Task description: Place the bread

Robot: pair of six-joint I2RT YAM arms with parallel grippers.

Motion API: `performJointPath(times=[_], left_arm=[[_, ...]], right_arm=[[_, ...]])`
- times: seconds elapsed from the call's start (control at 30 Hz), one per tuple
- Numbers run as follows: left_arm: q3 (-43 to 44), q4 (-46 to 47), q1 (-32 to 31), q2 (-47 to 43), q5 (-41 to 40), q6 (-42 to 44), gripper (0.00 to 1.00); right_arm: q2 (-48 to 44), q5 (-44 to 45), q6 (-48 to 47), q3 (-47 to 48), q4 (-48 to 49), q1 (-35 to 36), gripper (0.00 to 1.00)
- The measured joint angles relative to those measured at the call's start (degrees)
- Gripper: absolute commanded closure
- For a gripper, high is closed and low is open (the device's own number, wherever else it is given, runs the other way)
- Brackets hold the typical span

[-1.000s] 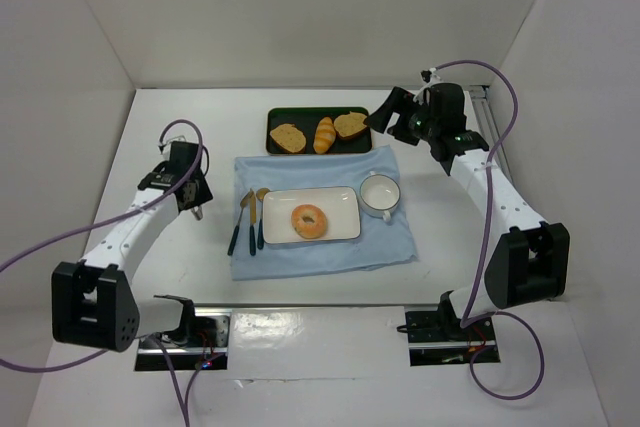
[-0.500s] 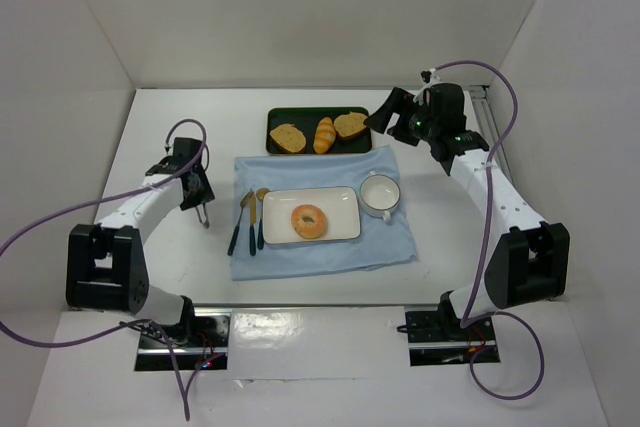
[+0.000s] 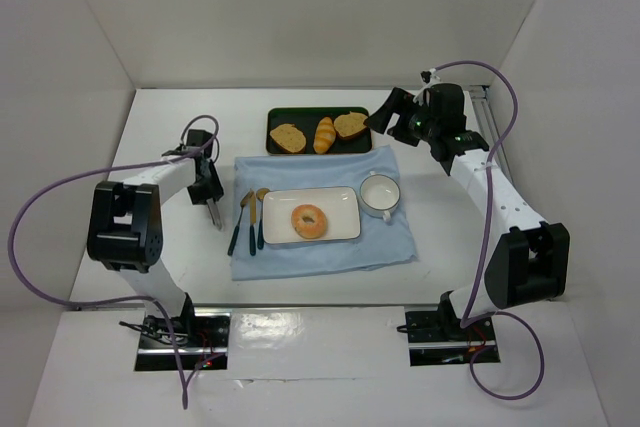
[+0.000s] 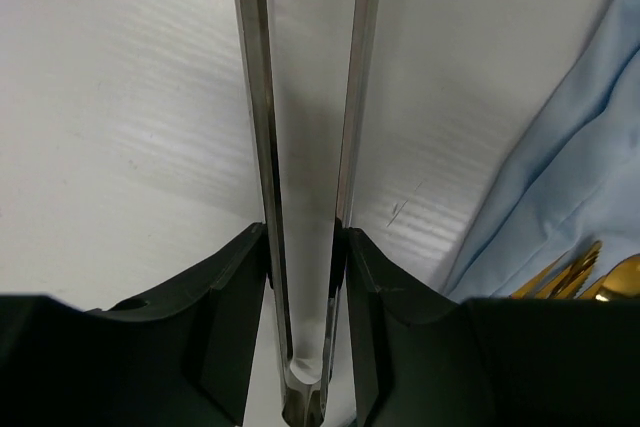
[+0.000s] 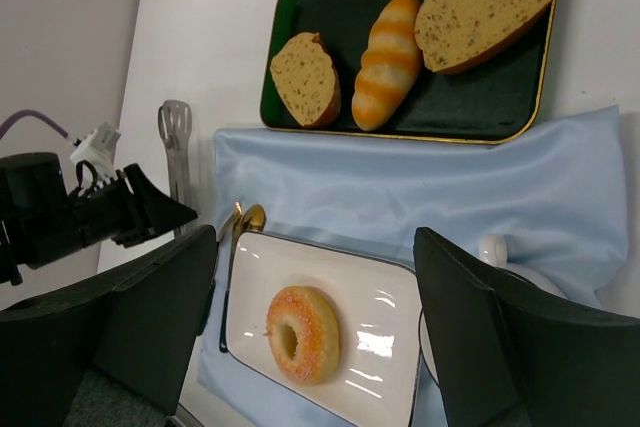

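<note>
The bread, a round orange-tan ring with a small hole, lies on the white rectangular plate on the blue cloth; the right wrist view shows it too. My left gripper is shut on metal tongs and holds them low over the table just left of the cloth. In the left wrist view the tongs' two arms run up between my fingers. My right gripper is open and empty, raised by the right end of the green tray, well behind the bread.
The green tray at the back holds two brown-crusted slices and a golden roll. A white cup stands right of the plate. Gold and blue cutlery lies on the cloth left of the plate, close to the tongs.
My left arm has folded back and its gripper has come down and slightly right, toward the cloth's left edge, with the tongs in it. The right arm and the bread have not moved.
</note>
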Motion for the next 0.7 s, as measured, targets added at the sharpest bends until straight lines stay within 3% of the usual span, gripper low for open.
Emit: performJointPath(times=[0.3, 0.47, 0.5, 0.63, 0.7], left_arm=[[6.1, 0.8, 1.2, 6.2, 0.1, 0.5, 0.50], [9.2, 1.2, 2.6, 8.9, 0.1, 1.4, 0.40], [9.6, 1.4, 2.7, 9.2, 0.1, 1.7, 0.34], [10.4, 1.8, 3.5, 10.1, 0.5, 2.0, 0.24], [10.7, 2.0, 3.8, 10.4, 0.8, 2.3, 0.23]], right_arm=[[0.0, 0.0, -0.2, 0.1, -0.5, 0.0, 0.14], [0.2, 0.0, -0.5, 1.1, -1.3, 0.0, 0.14], [0.2, 0.0, -0.5, 1.4, -1.4, 0.0, 0.14], [0.4, 0.1, -0.8, 2.0, -1.4, 0.0, 0.14], [0.4, 0.1, -0.9, 2.0, -1.6, 0.0, 0.14]])
